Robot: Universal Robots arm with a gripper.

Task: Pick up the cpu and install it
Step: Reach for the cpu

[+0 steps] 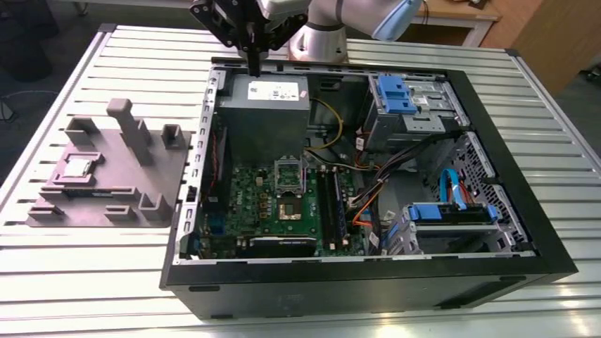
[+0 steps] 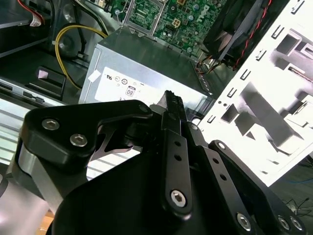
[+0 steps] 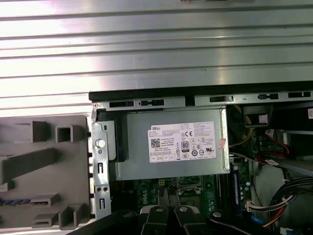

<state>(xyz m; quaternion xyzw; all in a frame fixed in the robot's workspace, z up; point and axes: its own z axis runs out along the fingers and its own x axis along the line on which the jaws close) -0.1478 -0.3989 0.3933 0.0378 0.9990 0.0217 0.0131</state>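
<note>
The cpu [image 1: 77,167], a small square chip with a silver top, lies in a recess of the grey fixture [image 1: 141,179] on the table, at the exterior view's left of the open computer case [image 1: 507,169]. My gripper [image 1: 253,68] hangs above the case's far wall, over the grey power supply box [image 1: 267,105], far from the cpu. Its fingers [image 2: 170,105] are pressed together with nothing between them. The metal-framed socket [image 1: 288,201] sits on the green motherboard [image 1: 249,204] inside the case. In the first wrist view the gripper [image 3: 168,215] points down over the power supply box [image 3: 176,142].
Blue drive brackets [image 1: 395,95], cables [image 1: 376,204] and a second blue caddy [image 1: 451,211] fill the case's side at the exterior view's right. The fixture has raised posts [image 1: 127,123]. The slatted metal table [image 1: 84,282] surrounds both.
</note>
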